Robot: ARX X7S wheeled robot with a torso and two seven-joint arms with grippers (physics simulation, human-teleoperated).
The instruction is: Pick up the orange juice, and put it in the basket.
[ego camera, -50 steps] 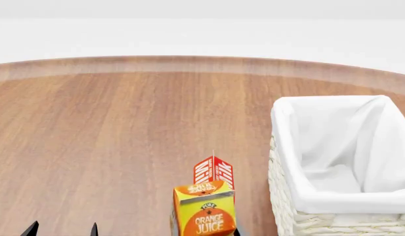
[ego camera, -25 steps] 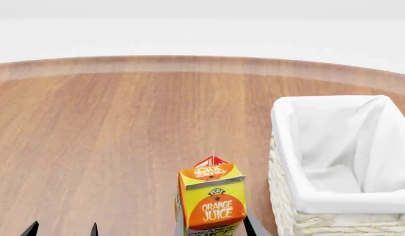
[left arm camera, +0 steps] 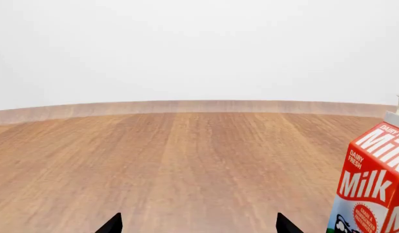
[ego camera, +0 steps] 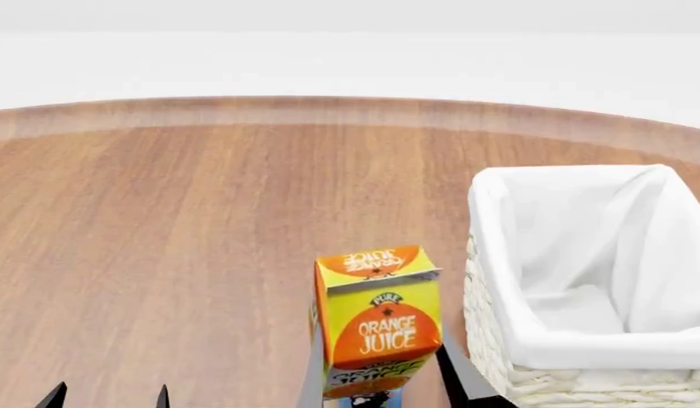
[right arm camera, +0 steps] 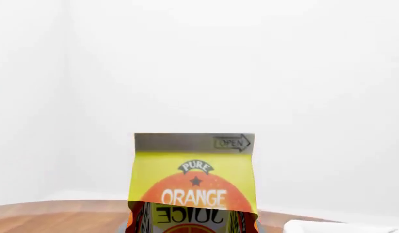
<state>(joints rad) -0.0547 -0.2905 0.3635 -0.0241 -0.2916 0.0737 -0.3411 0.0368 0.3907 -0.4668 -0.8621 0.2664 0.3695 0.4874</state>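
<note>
The orange juice (ego camera: pixel 379 321), a tall yellow-green and orange gable-top carton, is held upright above the table just left of the basket (ego camera: pixel 492 340), a large cream wicker basket with a white cloth liner. My right gripper (ego camera: pixel 382 382) is shut on the carton's lower sides; its dark fingers (ego camera: pixel 458 374) show either side of it. In the right wrist view the carton (right arm camera: pixel 194 179) fills the lower middle. My left gripper (ego camera: pixel 108 397) is open and empty at the near left, only its fingertips (left arm camera: pixel 284 224) showing.
A red Milk carton (left arm camera: pixel 374 184) stands on the wooden table (ego camera: pixel 190 238) beside my left gripper; in the head view it is hidden behind the juice. The table's far rounded edge (ego camera: pixel 327 106) meets a white background.
My right gripper has lifted the orange juice upward, and it now covers the Milk carton in the head view. The left gripper has not moved.
</note>
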